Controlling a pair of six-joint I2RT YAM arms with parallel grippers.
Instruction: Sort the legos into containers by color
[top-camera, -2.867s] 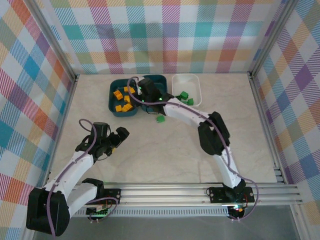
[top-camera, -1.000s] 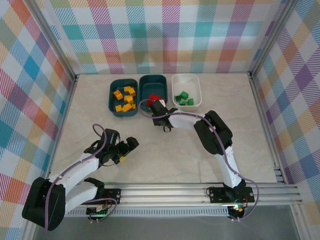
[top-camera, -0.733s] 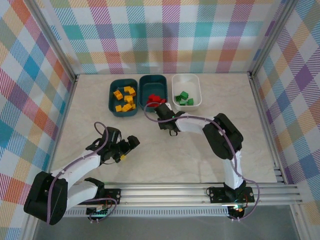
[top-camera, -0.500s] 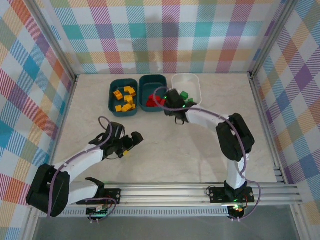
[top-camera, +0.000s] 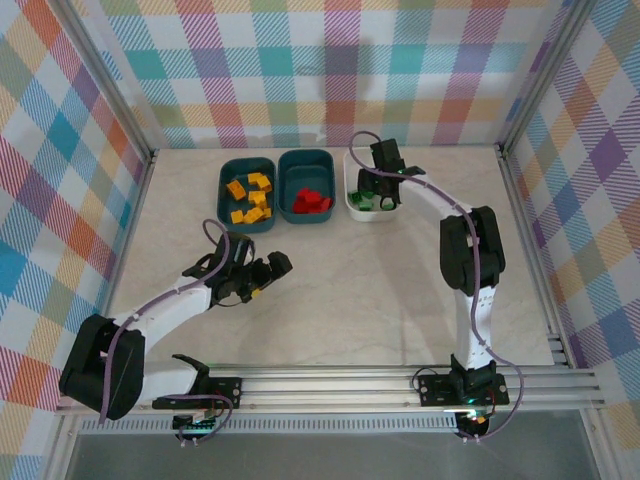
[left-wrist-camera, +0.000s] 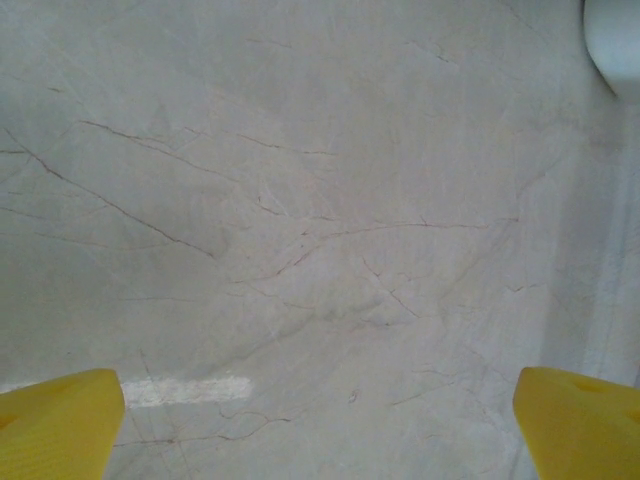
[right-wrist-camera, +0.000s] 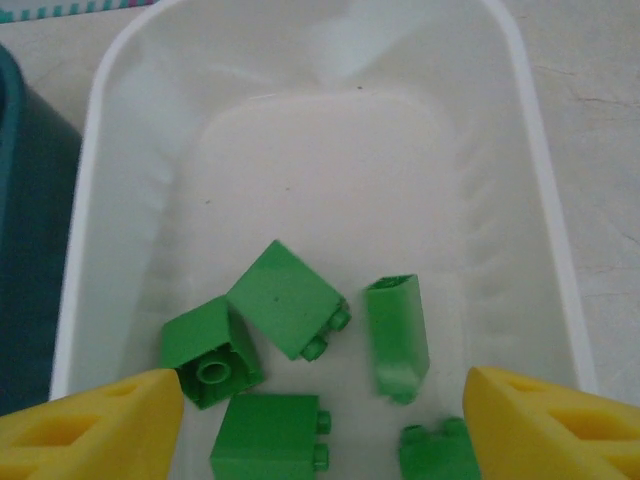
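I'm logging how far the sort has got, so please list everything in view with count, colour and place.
yellow-orange studded plastic bricks: about seven, yellow-orange, in the left dark teal plastic bin
red studded plastic bricks: small heap, count unclear, red, in the middle dark teal plastic bin
green studded plastic bricks: five visible, green, in the white plastic bin
marbled tabletop: one, beige, under everything
left hand: one, open, over bare tabletop
right hand: one, open, over the white plastic bin

Yellow fingers apart above veined tabletop.
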